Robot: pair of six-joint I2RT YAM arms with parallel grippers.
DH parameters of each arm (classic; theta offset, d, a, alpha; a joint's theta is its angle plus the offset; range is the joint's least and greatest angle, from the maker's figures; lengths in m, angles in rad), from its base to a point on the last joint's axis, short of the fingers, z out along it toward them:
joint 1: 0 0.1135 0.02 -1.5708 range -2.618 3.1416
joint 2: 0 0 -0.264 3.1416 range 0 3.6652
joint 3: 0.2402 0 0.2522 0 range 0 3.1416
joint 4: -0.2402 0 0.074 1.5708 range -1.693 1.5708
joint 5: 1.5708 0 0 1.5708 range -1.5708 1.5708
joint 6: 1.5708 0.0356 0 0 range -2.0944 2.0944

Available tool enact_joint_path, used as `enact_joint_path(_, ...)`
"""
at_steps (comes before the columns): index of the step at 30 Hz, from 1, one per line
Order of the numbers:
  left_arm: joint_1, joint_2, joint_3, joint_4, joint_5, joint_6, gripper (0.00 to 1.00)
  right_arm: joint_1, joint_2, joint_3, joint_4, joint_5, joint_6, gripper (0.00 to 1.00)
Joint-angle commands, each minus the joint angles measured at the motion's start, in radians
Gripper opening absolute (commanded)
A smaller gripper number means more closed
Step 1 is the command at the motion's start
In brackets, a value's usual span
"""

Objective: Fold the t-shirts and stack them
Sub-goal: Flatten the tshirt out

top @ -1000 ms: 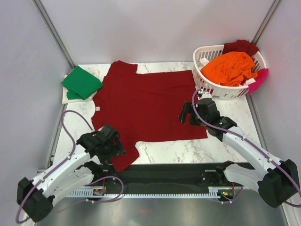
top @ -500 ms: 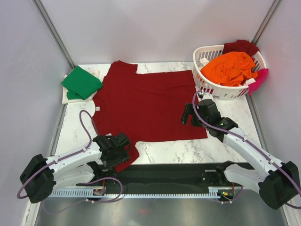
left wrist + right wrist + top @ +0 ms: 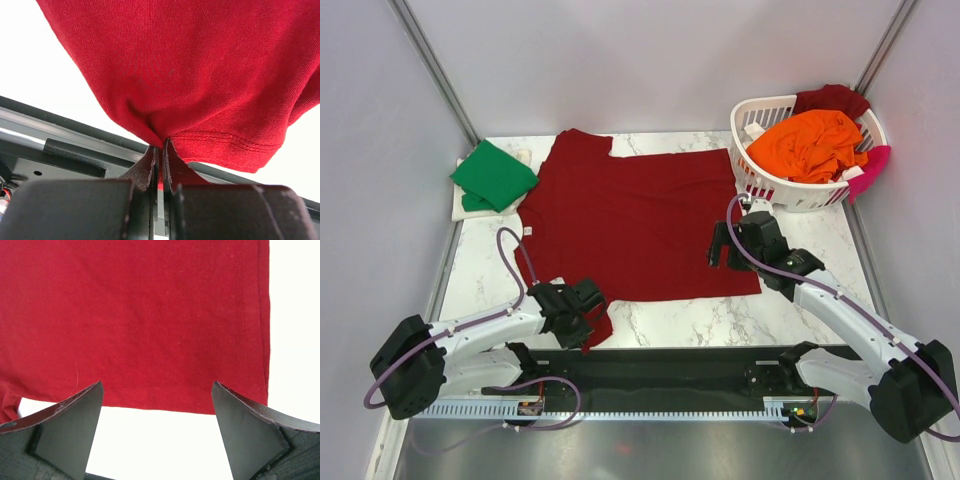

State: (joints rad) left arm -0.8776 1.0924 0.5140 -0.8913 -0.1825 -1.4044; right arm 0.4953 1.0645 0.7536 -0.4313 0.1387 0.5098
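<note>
A large dark red t-shirt [image 3: 630, 215] lies spread flat on the marble table. My left gripper [image 3: 588, 318] is at its near left sleeve, shut on a bunched fold of the sleeve cloth [image 3: 200, 65]; in the left wrist view the left gripper [image 3: 160, 147] has its jaws pressed together with red cloth pinched between them. My right gripper [image 3: 722, 246] hovers open over the shirt's near right hem corner; the right wrist view shows the right gripper [image 3: 156, 390] straddling the hem [image 3: 150, 340] without touching it. A folded bright green t-shirt [image 3: 493, 175] lies at the back left.
A white slotted basket [image 3: 760, 185] at the back right holds an orange shirt [image 3: 810, 143], a dark red one [image 3: 832, 98] and a pink one [image 3: 873, 165]. A cream pad [image 3: 460, 208] lies under the green shirt. A black rail [image 3: 670, 368] runs along the table's near edge.
My left gripper has lowered onto the shirt's sleeve and shut on it. The right arm has hardly moved and stays open.
</note>
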Motion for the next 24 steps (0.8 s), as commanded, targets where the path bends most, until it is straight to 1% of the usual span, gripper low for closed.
enact_joint_path(1,-0.001,0.014,0.006,-0.005,-0.124,-0.018,0.02,0.002,-0.001,0.009,-0.026,0.047,-0.016,0.98)
enact_joint_path(3,-0.001,0.008,0.02,-0.005,-0.129,0.004,0.02,0.002,-0.009,0.006,-0.072,0.106,0.008,0.98)
enact_joint_path(4,-0.001,0.0,0.023,-0.005,-0.13,0.007,0.02,-0.003,-0.024,0.0,-0.092,0.186,0.053,0.98)
enact_joint_path(6,-0.001,-0.008,0.026,-0.003,-0.133,0.013,0.02,-0.044,-0.06,-0.034,-0.119,0.211,0.093,0.98)
enact_joint_path(7,-0.001,-0.012,0.024,0.0,-0.133,0.015,0.02,-0.075,-0.072,-0.052,-0.119,0.169,0.123,0.98)
enact_joint_path(8,-0.001,-0.014,0.021,0.006,-0.133,0.019,0.02,-0.148,-0.078,-0.092,-0.119,0.133,0.134,0.98)
enact_joint_path(9,-0.003,-0.015,0.021,0.011,-0.132,0.027,0.02,-0.188,-0.08,-0.111,-0.115,0.096,0.142,0.98)
enact_joint_path(10,-0.001,-0.019,0.021,0.012,-0.132,0.031,0.02,-0.255,-0.077,-0.129,-0.115,0.032,0.151,0.98)
enact_joint_path(13,-0.003,-0.026,0.024,0.023,-0.137,0.059,0.02,-0.311,-0.051,-0.206,-0.077,-0.025,0.16,0.95)
enact_joint_path(14,-0.001,-0.029,0.023,0.028,-0.138,0.065,0.02,-0.329,-0.04,-0.242,-0.06,-0.063,0.173,0.91)
enact_joint_path(16,-0.001,-0.035,0.02,0.031,-0.141,0.077,0.02,-0.345,0.001,-0.267,-0.008,-0.102,0.185,0.88)
enact_joint_path(17,-0.001,-0.045,0.014,0.034,-0.14,0.082,0.02,-0.345,0.018,-0.278,0.005,-0.132,0.193,0.84)
enact_joint_path(19,-0.001,-0.052,0.006,0.043,-0.133,0.093,0.02,-0.343,0.057,-0.289,0.04,-0.137,0.214,0.81)
enact_joint_path(21,-0.001,-0.069,-0.006,0.048,-0.129,0.093,0.02,-0.343,0.075,-0.304,0.069,-0.161,0.222,0.77)
enact_joint_path(24,-0.001,-0.104,-0.029,0.048,-0.127,0.087,0.02,-0.343,0.098,-0.323,0.094,-0.159,0.223,0.7)
